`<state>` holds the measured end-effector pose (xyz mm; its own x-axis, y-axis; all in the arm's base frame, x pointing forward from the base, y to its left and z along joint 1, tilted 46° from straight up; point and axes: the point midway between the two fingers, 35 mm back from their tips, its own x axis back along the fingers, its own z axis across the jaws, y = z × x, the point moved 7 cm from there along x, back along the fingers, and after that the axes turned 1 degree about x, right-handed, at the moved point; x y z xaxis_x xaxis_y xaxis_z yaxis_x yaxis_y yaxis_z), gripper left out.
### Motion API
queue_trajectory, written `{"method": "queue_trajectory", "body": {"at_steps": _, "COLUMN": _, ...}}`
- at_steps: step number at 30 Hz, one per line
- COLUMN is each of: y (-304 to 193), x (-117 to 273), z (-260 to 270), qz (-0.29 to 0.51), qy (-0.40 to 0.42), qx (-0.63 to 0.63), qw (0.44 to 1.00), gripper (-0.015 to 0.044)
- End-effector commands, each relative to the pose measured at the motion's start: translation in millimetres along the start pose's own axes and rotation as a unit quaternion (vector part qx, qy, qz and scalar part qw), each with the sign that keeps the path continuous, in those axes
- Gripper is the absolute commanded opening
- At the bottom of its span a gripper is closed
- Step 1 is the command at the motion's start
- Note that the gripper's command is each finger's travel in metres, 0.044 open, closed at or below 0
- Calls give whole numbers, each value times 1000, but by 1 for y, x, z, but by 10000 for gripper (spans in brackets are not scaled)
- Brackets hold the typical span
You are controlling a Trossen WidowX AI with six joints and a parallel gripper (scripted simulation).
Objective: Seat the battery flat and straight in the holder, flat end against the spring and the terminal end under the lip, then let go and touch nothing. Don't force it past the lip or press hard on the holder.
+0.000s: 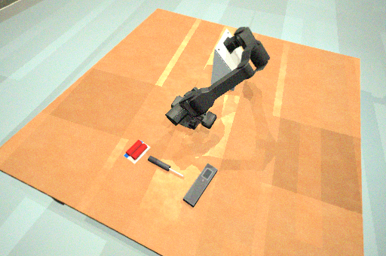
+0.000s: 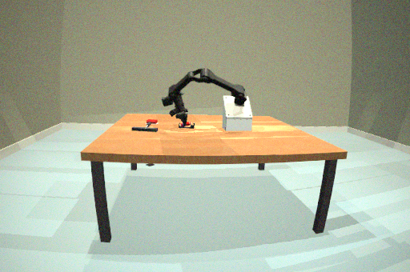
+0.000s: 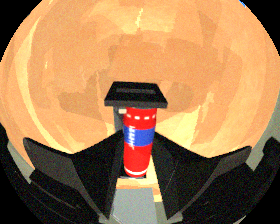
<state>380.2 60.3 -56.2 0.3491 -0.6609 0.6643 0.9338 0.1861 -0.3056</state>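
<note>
The battery [image 3: 138, 159], red with a blue band, lies lengthwise between the fingers of my gripper [image 3: 138, 135] [image 2: 184, 122] in the wrist view. My gripper is shut on it, low over the table. The black holder [image 3: 136, 95] [image 2: 192, 126] has its raised end piece across the battery's far end. The battery's far end reaches that piece's edge; whether it is under the lip cannot be told. Its near end shows by a thin dark edge. The fingers hide most of the holder's sides, and the spring is not visible. In the top view the arm covers battery and holder.
A pack with two red cylinders [image 1: 136, 150] [image 2: 151, 121], a screwdriver [image 1: 159, 163] and a dark grey handheld device [image 1: 200, 187] [image 2: 145, 130] lie on the wooden table [image 1: 309, 211] [image 2: 224, 146]. The white and grey box [image 1: 222, 65] [image 2: 237, 123] stands at the arm's base.
</note>
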Motion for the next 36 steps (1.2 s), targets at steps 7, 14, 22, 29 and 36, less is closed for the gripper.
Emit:
{"method": "queue_trajectory", "body": {"at_steps": 7, "y": 2, "x": -1, "z": -1, "qz": -29, "qy": -6, "qx": 6, "qw": 1000, "gripper": 80}}
{"method": "queue_trajectory", "body": {"at_steps": 14, "y": -1, "x": -1, "z": 0, "qz": -40, "qy": -6, "qx": 5, "qw": 999, "gripper": 80}}
{"method": "queue_trajectory", "body": {"at_steps": 22, "y": -4, "x": -2, "z": 1, "qz": -52, "qy": -6, "qx": 4, "qw": 999, "gripper": 80}}
{"method": "queue_trajectory", "body": {"at_steps": 29, "y": -7, "x": -3, "z": 2, "qz": -62, "qy": -6, "qx": 3, "qw": 998, "gripper": 80}}
{"method": "queue_trajectory", "body": {"at_steps": 36, "y": -10, "x": -4, "z": 2, "qz": -73, "qy": -7, "qx": 3, "qw": 997, "gripper": 80}}
